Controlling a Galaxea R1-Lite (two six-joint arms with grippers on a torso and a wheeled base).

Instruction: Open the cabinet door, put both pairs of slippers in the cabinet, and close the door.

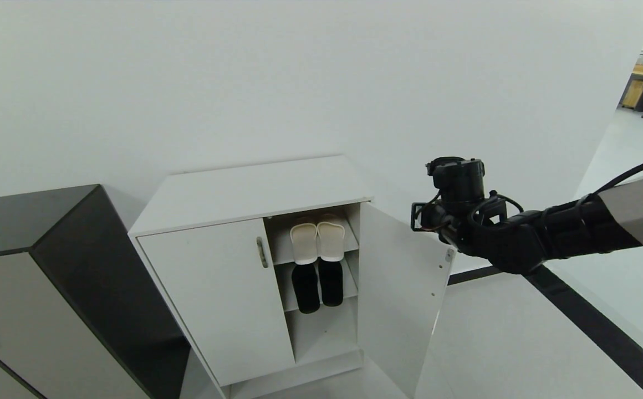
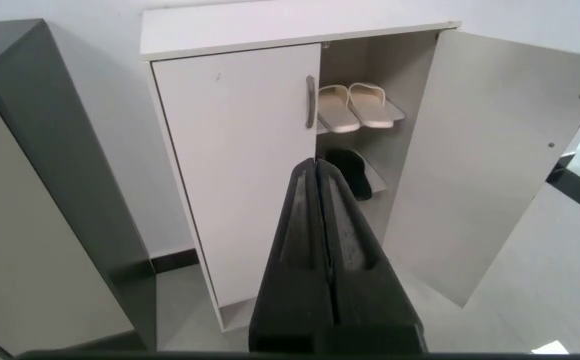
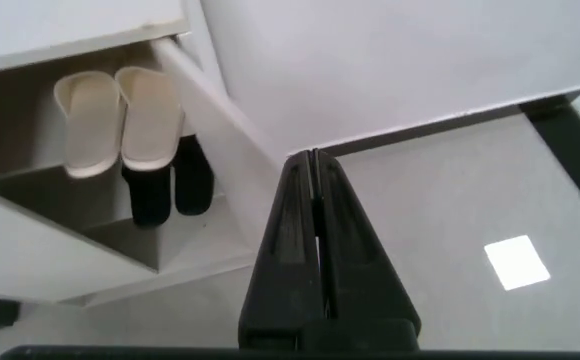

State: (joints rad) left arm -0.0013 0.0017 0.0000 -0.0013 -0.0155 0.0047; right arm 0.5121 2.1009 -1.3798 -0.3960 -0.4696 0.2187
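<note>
— Now, how are the fingers held?
— Both pairs are pressed together, with nothing gripped. The right gripper (image 3: 315, 160) is seen just beside the open door's (image 1: 399, 288) top edge (contact cannot be judged), and the left gripper (image 2: 317, 165) is pointed at the cabinet (image 1: 244, 191) front.
— And inside?
— White slippers (image 1: 317, 241) are laid on the upper shelf (image 1: 350, 236), black slippers (image 1: 319, 285) on the middle shelf (image 1: 349, 284); the right arm (image 1: 549, 233) is stretched out level

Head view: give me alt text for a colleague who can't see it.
A white cabinet with its right door open holds white slippers on the upper shelf and black slippers on the shelf below. The right gripper hangs near the door's top edge.
</note>
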